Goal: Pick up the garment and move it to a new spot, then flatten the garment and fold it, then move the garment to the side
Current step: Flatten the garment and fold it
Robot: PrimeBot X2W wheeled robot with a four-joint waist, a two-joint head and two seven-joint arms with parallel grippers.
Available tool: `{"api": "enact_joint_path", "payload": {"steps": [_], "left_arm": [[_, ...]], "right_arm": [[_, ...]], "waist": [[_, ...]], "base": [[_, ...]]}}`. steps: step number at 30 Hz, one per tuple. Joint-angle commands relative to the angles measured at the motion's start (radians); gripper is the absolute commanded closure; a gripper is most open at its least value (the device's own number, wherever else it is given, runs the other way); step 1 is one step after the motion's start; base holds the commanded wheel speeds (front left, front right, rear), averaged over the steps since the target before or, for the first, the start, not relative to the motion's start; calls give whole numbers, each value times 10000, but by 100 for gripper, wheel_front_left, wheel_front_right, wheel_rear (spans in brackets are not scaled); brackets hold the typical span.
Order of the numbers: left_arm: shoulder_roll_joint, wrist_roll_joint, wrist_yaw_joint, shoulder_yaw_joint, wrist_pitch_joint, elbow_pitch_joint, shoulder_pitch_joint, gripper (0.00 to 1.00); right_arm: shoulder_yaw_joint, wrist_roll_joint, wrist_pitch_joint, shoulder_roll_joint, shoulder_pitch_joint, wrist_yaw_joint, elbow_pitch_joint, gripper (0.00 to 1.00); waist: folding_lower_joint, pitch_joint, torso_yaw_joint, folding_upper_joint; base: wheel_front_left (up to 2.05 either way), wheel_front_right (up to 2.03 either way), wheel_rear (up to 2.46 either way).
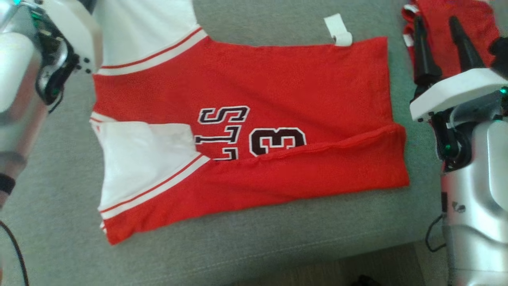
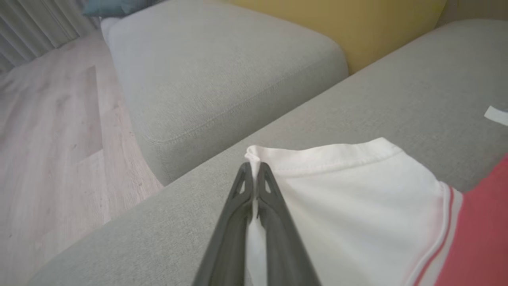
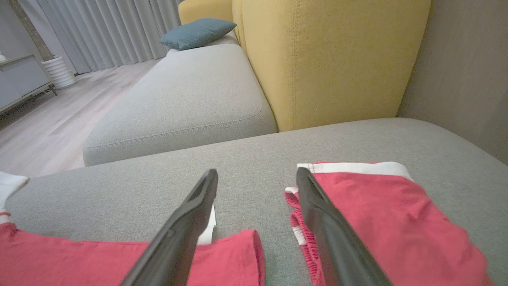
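Observation:
The garment (image 1: 278, 87) is a red jersey with white sleeves and black lettering. It lies spread on the grey sofa seat (image 1: 59, 222), with its near edge folded over along its length. My left gripper (image 2: 253, 169) is shut on the corner of the far white sleeve (image 2: 357, 206), pinching the hem between its fingertips. The left forearm (image 1: 24, 79) stands at the upper left of the head view. My right gripper (image 1: 434, 20) is open just past the jersey's hem end, and nothing is between its fingers (image 3: 190, 214). The jersey's hem corner (image 3: 234, 254) and a white tag (image 1: 338, 29) lie just below it.
A second red garment with white trim (image 3: 397, 214) lies bunched at the right end of the seat, under my right gripper. A yellow backrest (image 3: 329, 59) rises behind. A grey ottoman (image 3: 178, 103) with a teal cushion (image 3: 196, 31) adjoins. Wooden floor (image 2: 47, 119) lies beyond the seat's edge.

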Motion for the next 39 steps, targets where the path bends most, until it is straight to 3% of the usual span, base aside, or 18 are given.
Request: {"api": "enact_joint_path", "payload": {"steps": [1,14,23,31,32,33,39], "left_arm": [[342,36,216,354,-251,-552,-229,100],[833,-5,1005,241,-90,-3081,784,100],[1096,-18,1293,141,445,-4317,855,100],[1159,-34,1410,127,555,-4511,812,100],[1167,-34,1423,125,556,-4486,811,100],[1191,-44,1445,132,556,-4403,807,100],[1348,-43,1604,301,327,-3946,725,100]], "right_arm": [[73,93,197,-210,-398,65,-50,0],[58,1602,1941,-1020,-1006,65,2196,0],[1224,2269,2757,-2144,-1874,65,3619,0],[1909,2950,3301,-2583,-2407,65,4539,0],[1992,3108,3473,-2587,-2438,65,4619,41],[2149,3279,3560,-2690,-2515,65,4654,100],[2414,3541,2809,-2839,-2958,65,4516,100]], "waist": [[0,-325,425,0],[0,-439,1100,0],[0,13,1436,0],[0,208,1559,0],[0,210,1567,0],[0,218,1578,0],[0,273,1561,0]], "base": [[0,0,0],[0,0,0],[0,0,0],[0,0,0],[0,0,0],[0,0,0],[0,0,0]]}}
